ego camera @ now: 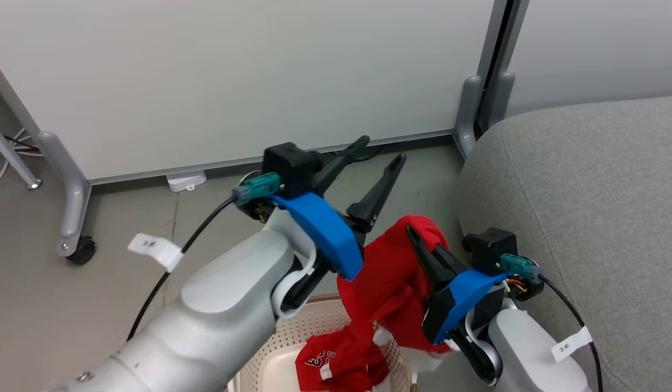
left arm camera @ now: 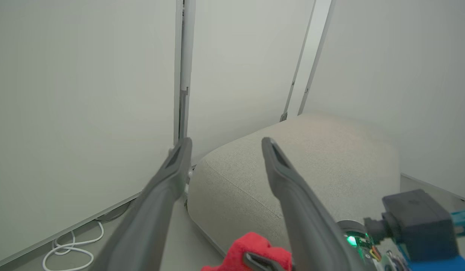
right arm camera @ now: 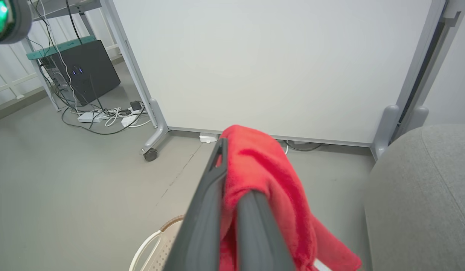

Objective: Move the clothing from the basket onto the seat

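Observation:
A red garment of the clothing (ego camera: 387, 283) hangs from my right gripper (ego camera: 417, 239), which is shut on a fold of it above the basket (ego camera: 292, 332); the cloth trails down into the basket, where more red cloth with white trim lies. In the right wrist view the red cloth (right arm camera: 262, 169) drapes over my closed fingers (right arm camera: 217, 180). My left gripper (ego camera: 384, 149) stands open and empty just left of the garment, its fingers pointing up and away. The left wrist view shows its spread fingers (left arm camera: 277, 165) with the grey seat (left arm camera: 311, 165) beyond and a red tuft (left arm camera: 251, 248) below. The seat (ego camera: 586, 207) lies to the right.
A white partition panel (ego camera: 232, 76) on wheeled grey feet (ego camera: 74, 239) stands behind. Cables and a power strip (right arm camera: 100, 116) lie on the floor by a dark computer case (right arm camera: 85, 71). Grey floor (ego camera: 69, 305) spreads to the left of the basket.

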Controlling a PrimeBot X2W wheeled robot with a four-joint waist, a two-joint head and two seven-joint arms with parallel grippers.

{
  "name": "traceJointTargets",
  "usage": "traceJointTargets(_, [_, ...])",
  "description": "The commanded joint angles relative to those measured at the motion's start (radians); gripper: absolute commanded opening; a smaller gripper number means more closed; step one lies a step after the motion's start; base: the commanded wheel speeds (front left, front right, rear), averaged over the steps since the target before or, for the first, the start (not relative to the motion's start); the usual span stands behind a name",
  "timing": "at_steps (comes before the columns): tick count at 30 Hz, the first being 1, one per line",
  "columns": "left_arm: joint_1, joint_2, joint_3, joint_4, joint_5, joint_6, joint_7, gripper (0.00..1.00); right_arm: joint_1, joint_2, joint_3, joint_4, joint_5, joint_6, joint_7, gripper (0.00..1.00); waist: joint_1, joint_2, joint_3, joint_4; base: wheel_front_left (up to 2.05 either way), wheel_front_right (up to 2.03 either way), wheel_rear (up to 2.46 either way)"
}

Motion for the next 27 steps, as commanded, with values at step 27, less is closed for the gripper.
traceJointTargets(27, [0.819, 0.096, 0.82, -0.405, 0.62, -0.025, -0.004, 1.0, 0.229, -0.003, -0.168, -0.432, -0.119, 0.0, 0.167, 0.0, -0.0001, 0.0, 0.059, -0.19, 0.0, 0.0, 0.0])
